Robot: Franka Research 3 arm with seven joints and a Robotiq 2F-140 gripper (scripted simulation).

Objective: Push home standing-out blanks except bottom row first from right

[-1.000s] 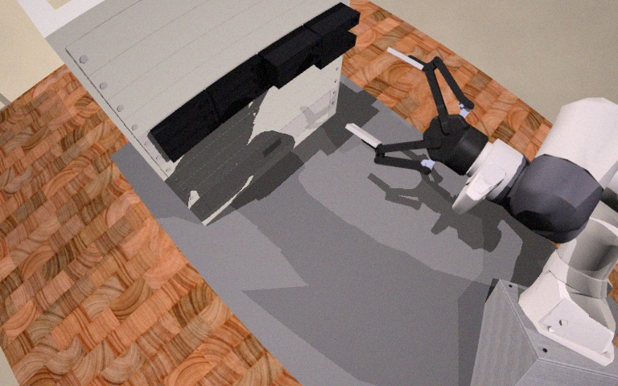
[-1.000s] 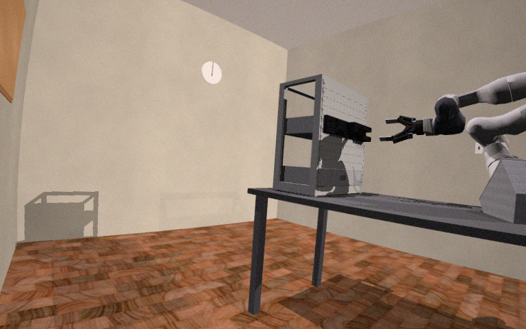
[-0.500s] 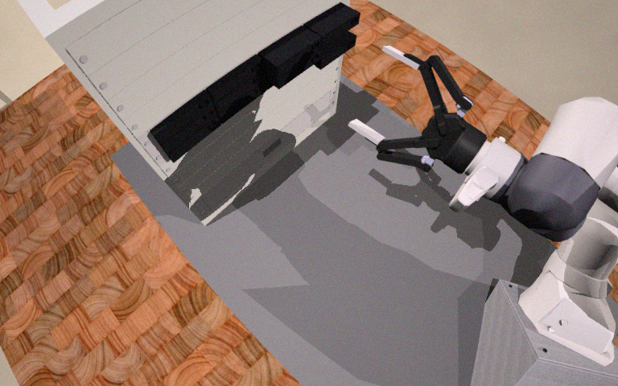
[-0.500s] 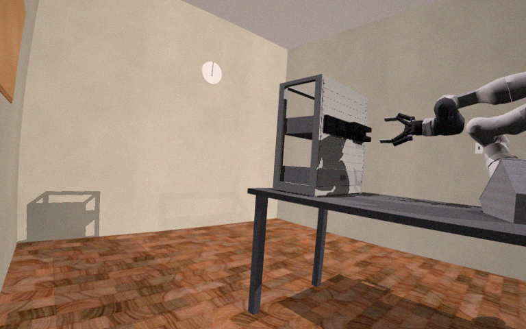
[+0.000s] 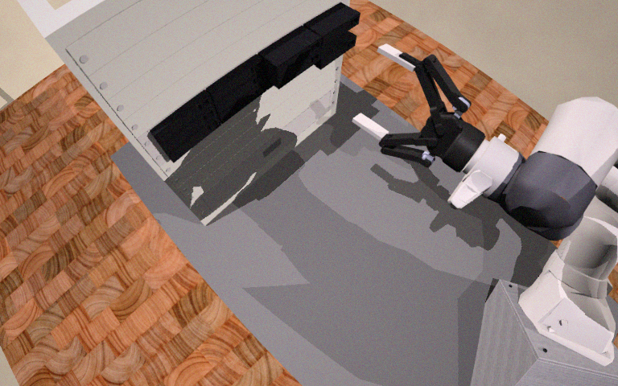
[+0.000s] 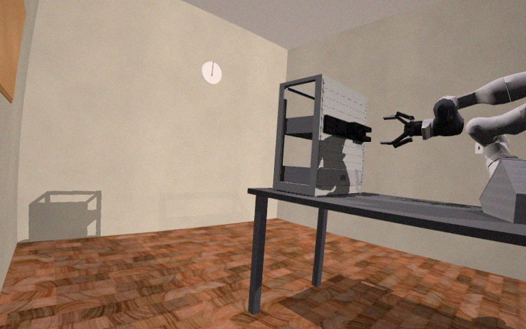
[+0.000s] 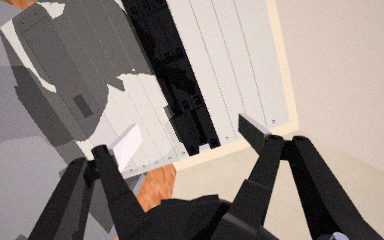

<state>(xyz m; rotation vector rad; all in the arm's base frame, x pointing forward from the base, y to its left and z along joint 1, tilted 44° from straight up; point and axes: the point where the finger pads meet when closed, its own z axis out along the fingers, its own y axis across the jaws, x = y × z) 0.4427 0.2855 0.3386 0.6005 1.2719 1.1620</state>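
At the robot's end of the grey table (image 5: 282, 327) (image 6: 411, 219), a pale pedestal (image 5: 501, 336) (image 6: 500, 197) carries the white arm (image 5: 587, 132) (image 6: 511, 83), its dark wrist joint (image 5: 549, 195) (image 6: 448, 118) reaching toward the rack. Beyond it, the gripper (image 5: 368, 83) (image 6: 383, 130) (image 7: 188, 127) is spread wide, with nothing between its fingers, and stands apart from the drive blanks. Next comes the rack (image 6: 318, 136), upright on the table's far end, its front facing the arm. Across that pale front runs the storage chassis (image 5: 234, 88) (image 6: 337, 125) (image 7: 160, 55), a black band above mid-height. At its right end, as one faces it, an upper blank (image 5: 335, 20) (image 7: 214, 143) juts out, with a lower blank (image 5: 337, 51) (image 7: 193, 149) protruding beneath it. Just left of these, another blank (image 5: 289, 59) stands proud; its row is hard to tell. Farther back, a round white clock (image 6: 216, 72) hangs on the beige wall (image 6: 116, 116).
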